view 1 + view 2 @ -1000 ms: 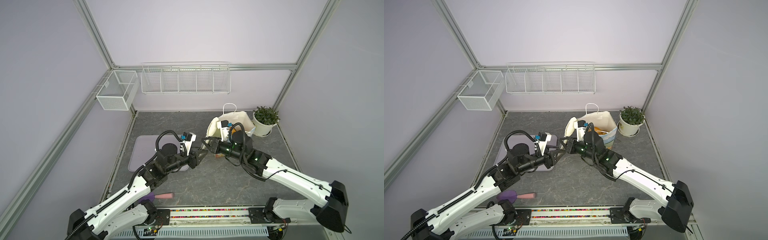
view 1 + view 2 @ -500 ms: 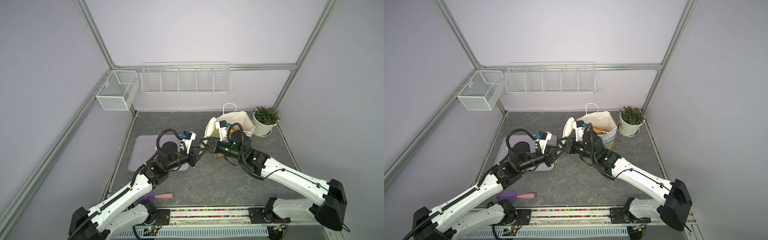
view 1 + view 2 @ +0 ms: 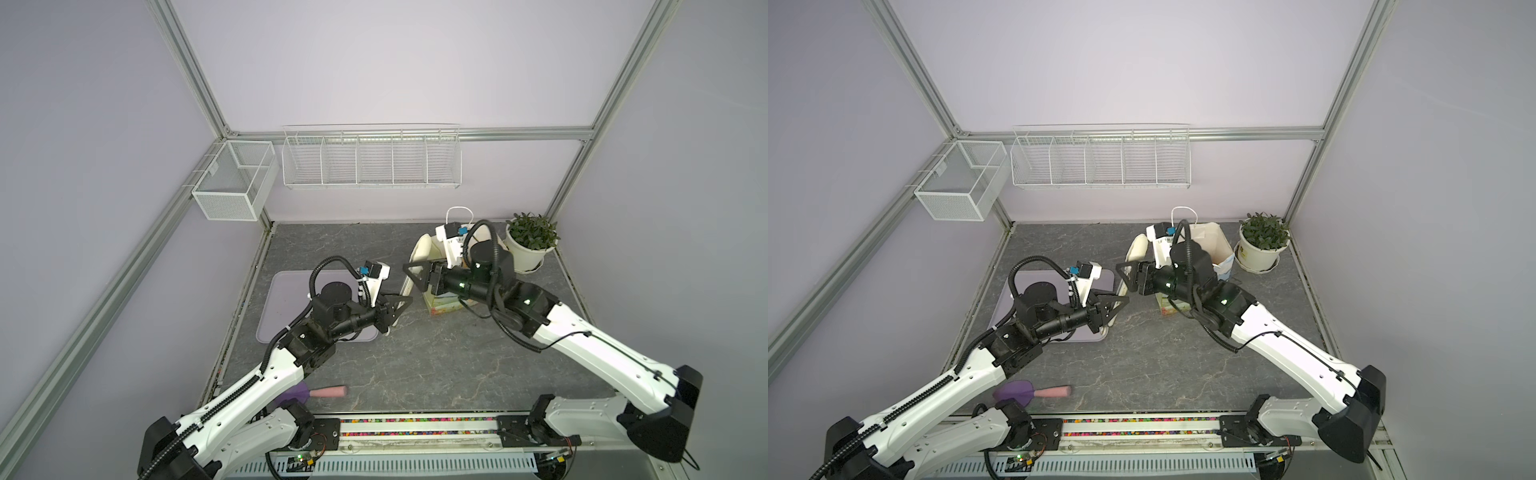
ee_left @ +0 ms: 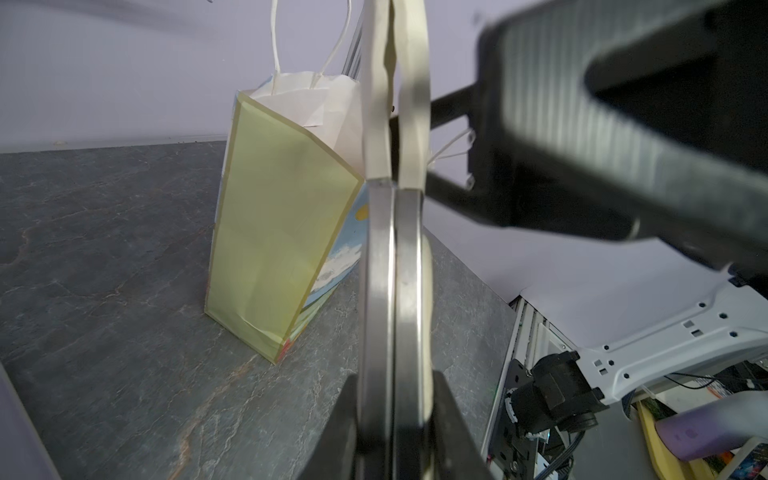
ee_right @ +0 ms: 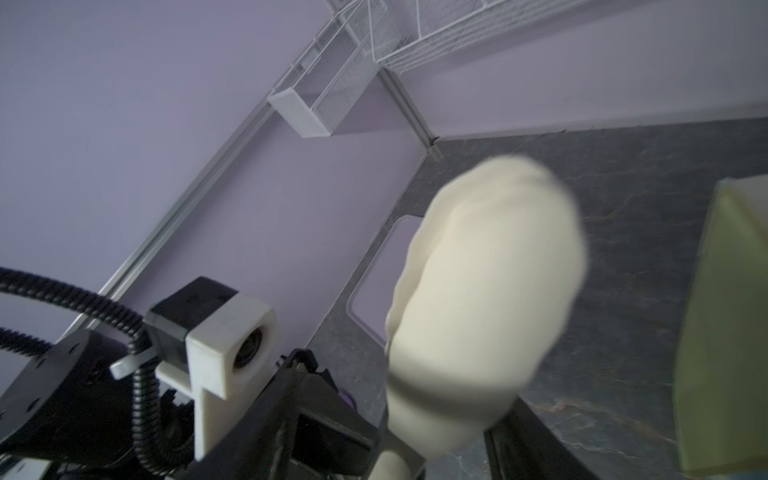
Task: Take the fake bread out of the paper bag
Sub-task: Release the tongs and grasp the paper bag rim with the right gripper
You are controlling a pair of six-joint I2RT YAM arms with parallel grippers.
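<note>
A pair of tongs with cream tips stands upright in the air between the two arms, left of the paper bag (image 3: pixel 442 305) (image 3: pixel 1214 241). My left gripper (image 3: pixel 405 301) (image 4: pixel 394 187) is shut on the tongs' lower part; the left wrist view shows their two metal arms side by side. My right gripper (image 3: pixel 411 276) (image 5: pixel 432 436) is open, its jaws standing apart on either side of the tongs (image 5: pixel 490 291). The bag (image 4: pixel 282 216) stands upright with its white handles up. My right arm hides most of its inside.
A lavender mat (image 3: pixel 291 299) lies under my left arm. A potted plant (image 3: pixel 530 241) stands right of the bag. A purple brush with a pink handle (image 3: pixel 328 391) lies near the front edge. Wire baskets (image 3: pixel 370 158) (image 3: pixel 232 183) hang on the walls.
My left gripper closed on the tongs' lower part, then my right gripper's jaws opened and let go of them. My right gripper moved toward the back wall, while my left gripper hardly moved.
</note>
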